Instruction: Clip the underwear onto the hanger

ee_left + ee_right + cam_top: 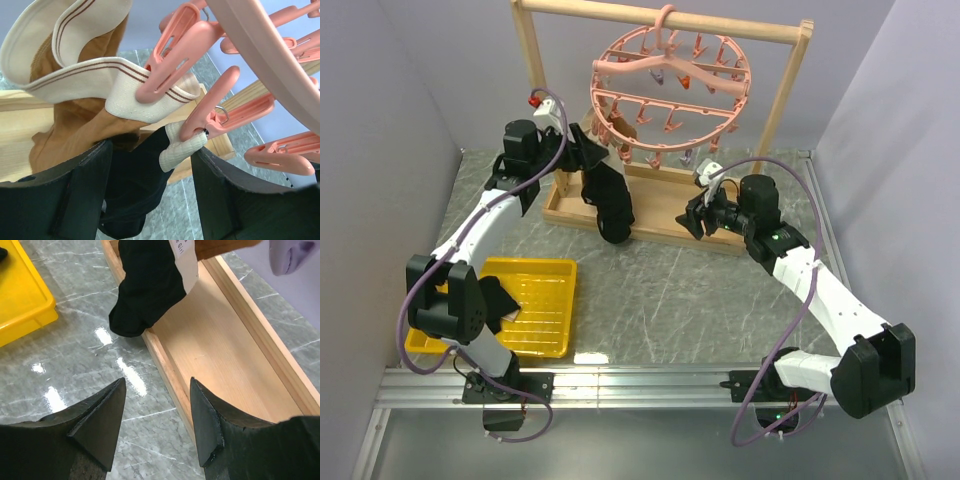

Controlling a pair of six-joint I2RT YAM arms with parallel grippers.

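black underwear (608, 205) hangs from the pink hanger (670, 85), beige waistband (182, 146) meeting a peg (220, 105); left gripper (150, 155) spread either side of the cloth, seemingly letting the peg take it; right gripper (157, 382) spread, empty, kept clear

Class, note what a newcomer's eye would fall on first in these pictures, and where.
The round pink hanger stands out, hooked on the wooden frame at the back. Black underwear hangs below its left edge, and a bright yellow tray sits front left.
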